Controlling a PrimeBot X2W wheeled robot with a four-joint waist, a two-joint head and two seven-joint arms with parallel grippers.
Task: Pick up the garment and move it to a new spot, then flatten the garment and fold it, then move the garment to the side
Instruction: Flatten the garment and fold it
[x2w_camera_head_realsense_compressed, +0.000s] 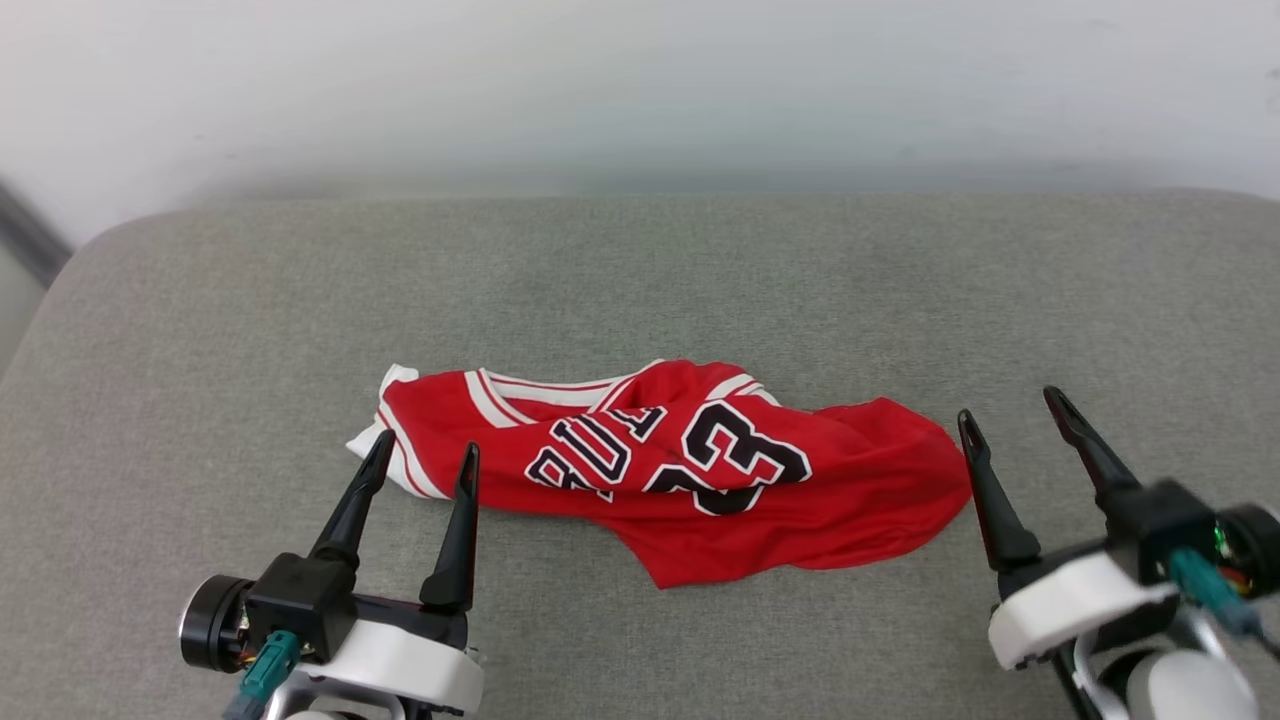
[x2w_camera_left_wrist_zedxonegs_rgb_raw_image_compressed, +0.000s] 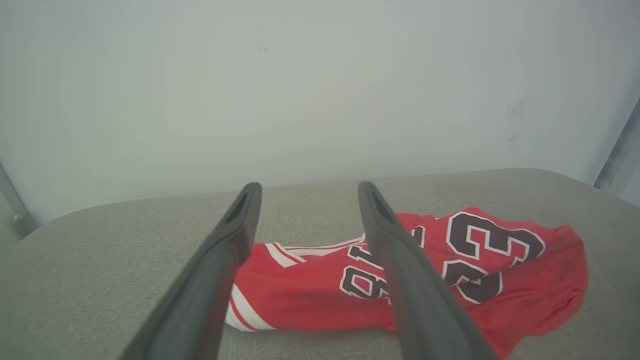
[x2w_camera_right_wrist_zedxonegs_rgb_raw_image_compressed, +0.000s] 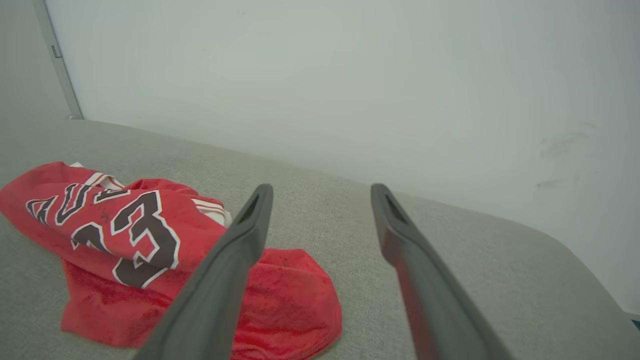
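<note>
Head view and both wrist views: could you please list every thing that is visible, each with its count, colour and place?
garment: one, red with white trim and black lettering, crumpled in the middle of the padded surface.
padded surface: one, grey fabric, under the garment.
wall: one, pale, behind the padded surface.
left gripper: one, dark fingers open, at the garment's left end.
right gripper: one, dark fingers open, just right of the garment.
</note>
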